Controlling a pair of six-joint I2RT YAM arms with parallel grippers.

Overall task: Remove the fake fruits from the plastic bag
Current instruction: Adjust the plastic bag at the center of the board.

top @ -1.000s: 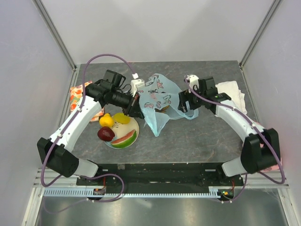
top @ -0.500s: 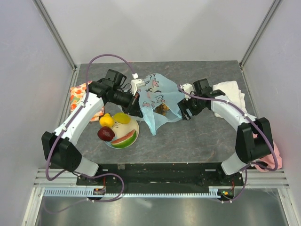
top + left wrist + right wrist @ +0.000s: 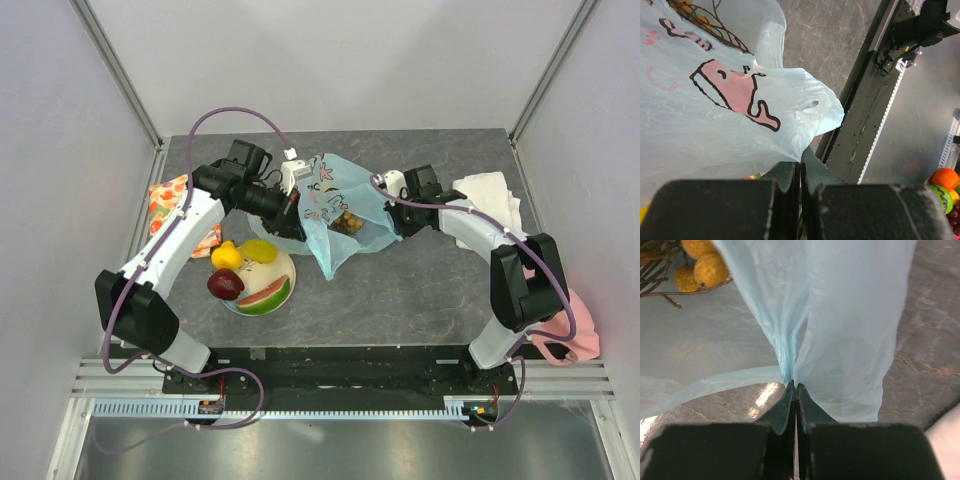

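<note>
Plastic bag [image 3: 335, 215] sits mid worktop [image 3: 420, 290], nearer the far edge, strung between both arms. Left gripper [image 3: 800, 170] is pinched tight on the bag's left edge. Right gripper [image 3: 794, 390] is pinched tight on a gathered fold at its right side. Grape bunch [image 3: 700, 262] lies inside the bag. Lemon [image 3: 226, 256], apple [image 3: 224, 284] and watermelon slice [image 3: 265, 297] are on the plate [image 3: 288, 268], toward the near-left corner.

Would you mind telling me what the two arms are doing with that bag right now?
The left gripper and right gripper have their fingers shut on opposite edges of the light-blue plastic bag, holding it between them. A tan grape bunch is still inside. The lemon, apple and watermelon slice are already out, gathered at the plate.
</note>
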